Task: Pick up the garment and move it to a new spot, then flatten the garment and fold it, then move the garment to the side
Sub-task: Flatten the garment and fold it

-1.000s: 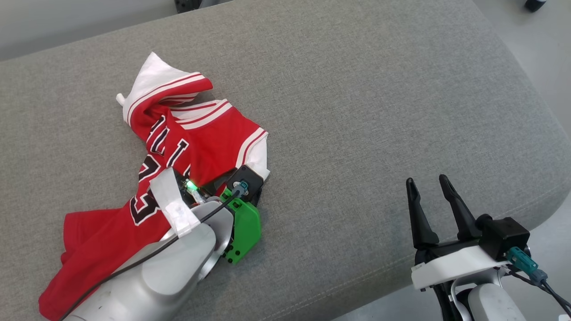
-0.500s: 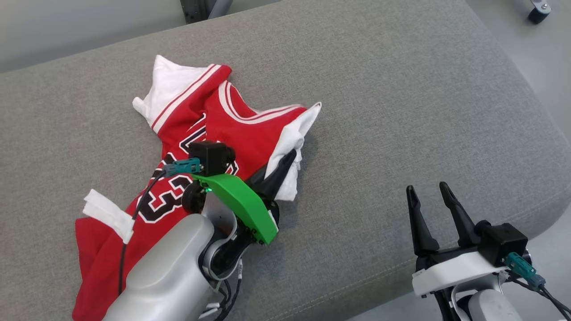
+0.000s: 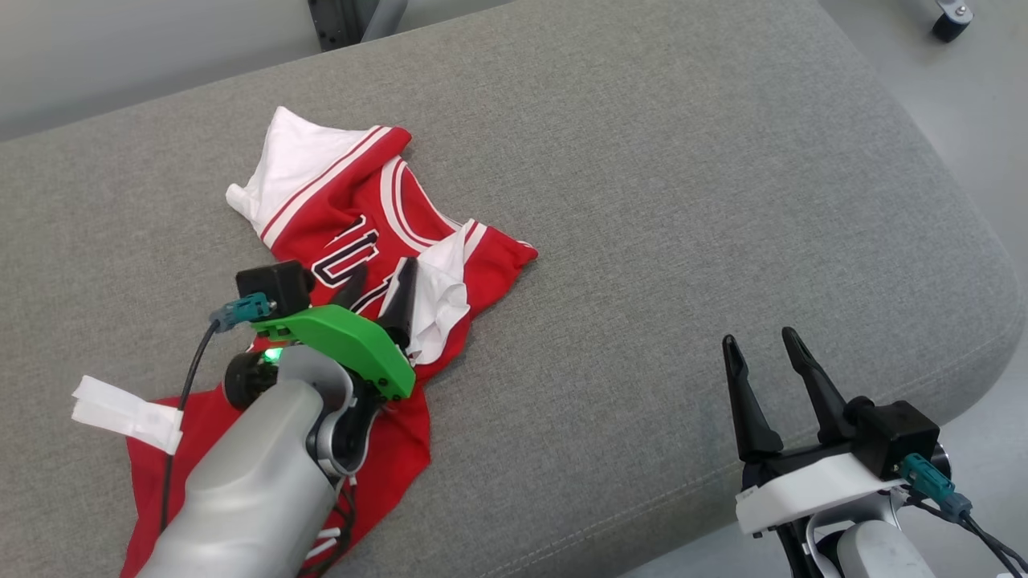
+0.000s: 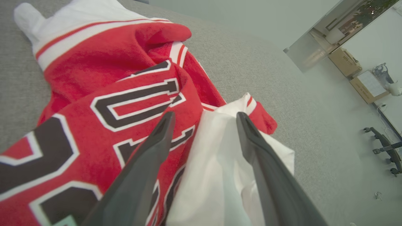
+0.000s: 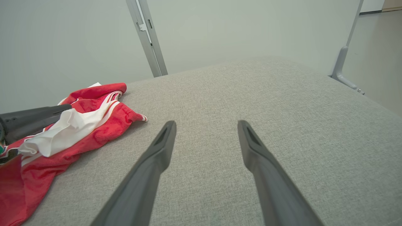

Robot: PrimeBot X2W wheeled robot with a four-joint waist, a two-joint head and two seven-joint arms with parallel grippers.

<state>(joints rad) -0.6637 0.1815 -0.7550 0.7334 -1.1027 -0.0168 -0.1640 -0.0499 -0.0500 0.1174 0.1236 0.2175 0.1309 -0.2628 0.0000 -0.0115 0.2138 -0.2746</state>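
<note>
Both spread wide, left gripper (image 3: 384,271) over rumpled red garment (image 3: 345,213), right gripper (image 3: 759,339) over grey cushion (image 3: 642,160)

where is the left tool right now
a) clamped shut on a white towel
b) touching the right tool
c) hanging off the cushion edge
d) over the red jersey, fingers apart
D: the left tool sits over the red jersey with its two fingers spread. In the left wrist view, white fabric lies between them, not pinched. The right tool is well apart, over the bare grey cushion.
</note>
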